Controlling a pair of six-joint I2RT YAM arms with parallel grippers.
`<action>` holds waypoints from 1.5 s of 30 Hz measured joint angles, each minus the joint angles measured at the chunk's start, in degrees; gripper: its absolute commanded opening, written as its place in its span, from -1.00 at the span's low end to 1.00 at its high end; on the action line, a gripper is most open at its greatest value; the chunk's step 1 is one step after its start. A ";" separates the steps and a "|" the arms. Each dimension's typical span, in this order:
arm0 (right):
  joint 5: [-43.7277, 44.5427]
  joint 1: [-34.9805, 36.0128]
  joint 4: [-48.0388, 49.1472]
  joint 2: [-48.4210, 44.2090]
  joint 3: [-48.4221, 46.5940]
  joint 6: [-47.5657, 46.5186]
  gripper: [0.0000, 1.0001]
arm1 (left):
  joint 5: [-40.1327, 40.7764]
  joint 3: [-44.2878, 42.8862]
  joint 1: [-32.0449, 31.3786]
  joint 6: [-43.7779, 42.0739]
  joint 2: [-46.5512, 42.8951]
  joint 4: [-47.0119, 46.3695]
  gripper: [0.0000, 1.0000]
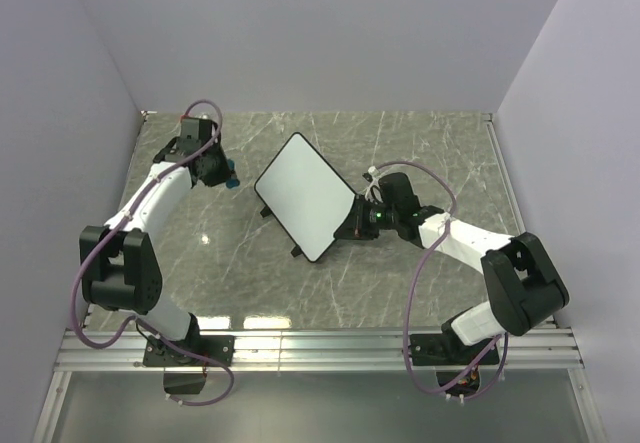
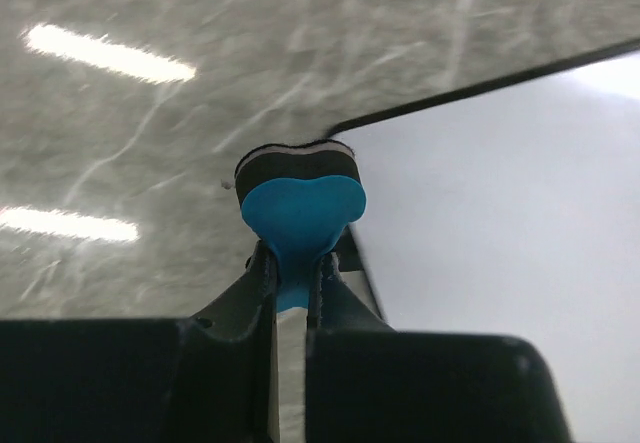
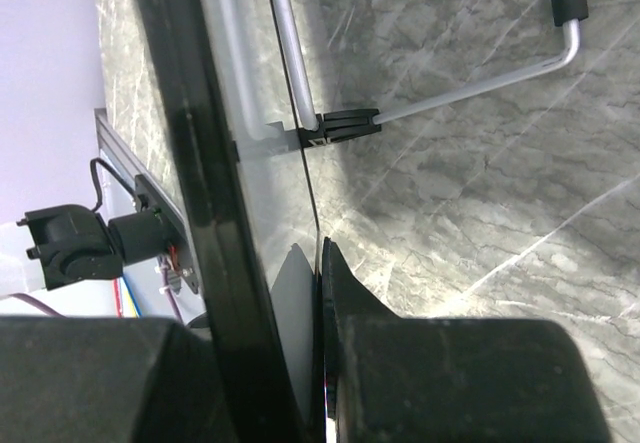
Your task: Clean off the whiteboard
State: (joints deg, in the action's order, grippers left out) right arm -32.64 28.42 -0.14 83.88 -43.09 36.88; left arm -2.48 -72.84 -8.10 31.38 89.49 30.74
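Blue eraser [image 2: 300, 198] pinched tight in left gripper [image 1: 224, 173], just off left corner of whiteboard [image 1: 305, 195]. Whiteboard lies between arms, long axis diagonal (surface looks clean). Right gripper [image 1: 357, 225] clamps its right edge.

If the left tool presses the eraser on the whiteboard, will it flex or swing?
Probably stiff: the flat white black-rimmed whiteboard looks unbent with the right tool clamped on one edge. Gripped on that side only, it may pivot under pressure. Its smooth face should let the blue eraser glide.
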 measured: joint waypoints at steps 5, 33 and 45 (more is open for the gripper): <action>1.66 0.24 -1.86 -0.07 -0.02 0.31 0.22 | 2.95 6.14 1.73 0.79 -0.20 1.62 -0.99; 17.29 0.68 -29.55 -40.65 -1.14 -3.28 0.68 | 7.63 14.01 3.06 1.49 0.13 5.18 0.99; 18.47 0.68 -34.49 -45.22 -2.60 -2.40 0.62 | 3.82 7.15 1.97 2.51 -12.33 8.31 0.99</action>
State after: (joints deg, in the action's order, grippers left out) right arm -14.17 29.10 -34.63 38.65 -45.69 34.48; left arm 1.34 -65.69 -6.13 33.89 77.17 39.05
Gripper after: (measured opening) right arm 0.822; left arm 0.994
